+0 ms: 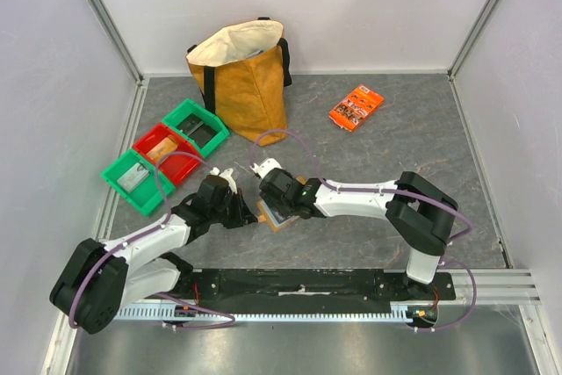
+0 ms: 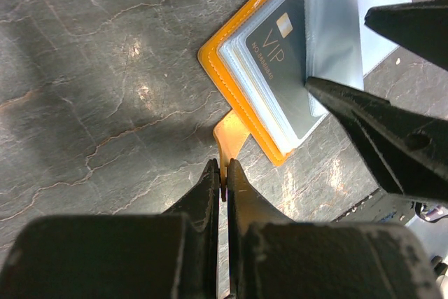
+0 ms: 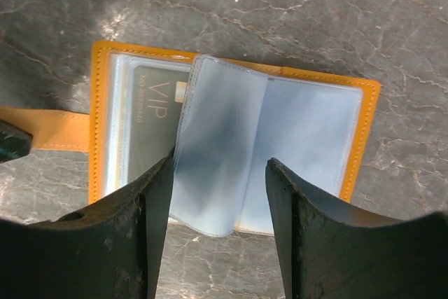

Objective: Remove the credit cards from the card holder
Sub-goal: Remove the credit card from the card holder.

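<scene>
Pinching the card holder's (image 2: 222, 68) strap (image 2: 229, 138) with the left claw (image 2: 224, 173), pressed together; straddling an upturned clear sleeve (image 3: 220, 145) with the right claw (image 3: 219, 166), spread. Lying open on the surface (image 2: 98, 89), showing a dark credit card (image 2: 280, 61) in its pocket. Bending low inward, both arms; tote bag (image 1: 246, 76), bins (image 1: 167, 157), orange packet (image 1: 356, 107) standing beyond.

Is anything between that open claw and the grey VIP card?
Yes. A loose clear sleeve page sits inside the open right gripper and overlaps the VIP card along one edge. The card also sits inside a transparent pocket of the card holder.
</scene>
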Tool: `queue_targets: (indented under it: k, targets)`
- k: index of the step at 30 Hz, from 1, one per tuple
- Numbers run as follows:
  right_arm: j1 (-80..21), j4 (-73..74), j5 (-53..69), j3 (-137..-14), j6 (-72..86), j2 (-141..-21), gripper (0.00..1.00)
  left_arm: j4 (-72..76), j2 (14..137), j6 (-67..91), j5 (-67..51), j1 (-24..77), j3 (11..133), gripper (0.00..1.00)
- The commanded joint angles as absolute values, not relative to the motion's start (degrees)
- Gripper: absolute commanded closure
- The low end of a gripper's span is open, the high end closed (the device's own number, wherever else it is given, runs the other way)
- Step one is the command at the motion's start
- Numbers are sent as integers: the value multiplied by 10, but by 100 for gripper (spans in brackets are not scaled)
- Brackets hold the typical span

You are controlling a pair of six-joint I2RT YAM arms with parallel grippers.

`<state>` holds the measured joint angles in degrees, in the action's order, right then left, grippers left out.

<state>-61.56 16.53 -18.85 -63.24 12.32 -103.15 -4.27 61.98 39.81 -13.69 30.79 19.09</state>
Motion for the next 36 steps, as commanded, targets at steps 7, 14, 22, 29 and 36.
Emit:
queue_targets:
  k: [7,14,22,29,36]
  targets:
    - [-609,199,-318,-632,110,-1018,35,-55,611,388,-142,310,205,98]
    - [-581,198,-279,-615,135,-999,41,-62,612,391,-134,309,208,98]
    - [-558,151,-196,-581,149,-984,54,-95,594,391,-134,310,251,69]
    - [-542,122,-161,-557,163,-967,54,-133,555,392,-141,310,351,57]
    - [-524,103,-132,-536,170,-942,54,-65,676,407,-199,333,407,73]
